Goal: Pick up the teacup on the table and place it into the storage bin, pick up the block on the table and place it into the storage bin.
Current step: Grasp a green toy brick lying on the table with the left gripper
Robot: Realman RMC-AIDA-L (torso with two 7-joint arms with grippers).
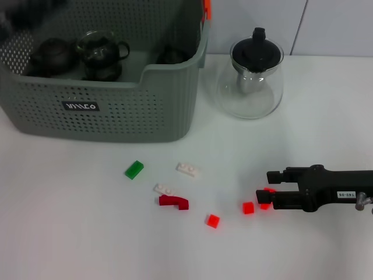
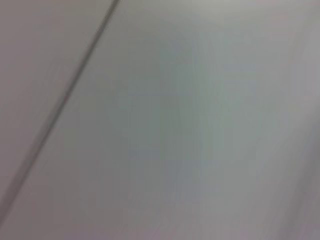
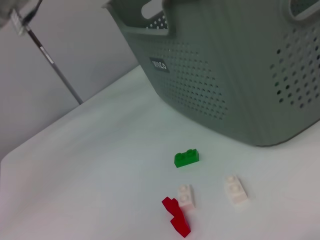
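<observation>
Several small blocks lie on the white table in front of the storage bin (image 1: 116, 116): a green block (image 1: 134, 170), two white blocks (image 1: 187, 169), a dark red piece (image 1: 173, 202) and two red blocks (image 1: 213, 220). My right gripper (image 1: 269, 188) reaches in from the right, low over the table and open, with another red block (image 1: 265, 205) at its lower finger. The right wrist view shows the storage bin (image 3: 240, 75), the green block (image 3: 186, 158) and the dark red piece (image 3: 176, 222). Dark tea vessels (image 1: 102, 55) sit inside the bin; no teacup shows on the table. My left gripper is a dark blur over the bin, at the head view's top left.
A clear glass teapot (image 1: 252, 79) with a black lid stands to the right of the bin, at the back. The left wrist view holds only a blurred grey surface. A thin rod (image 3: 50, 60) stands beyond the table's far edge.
</observation>
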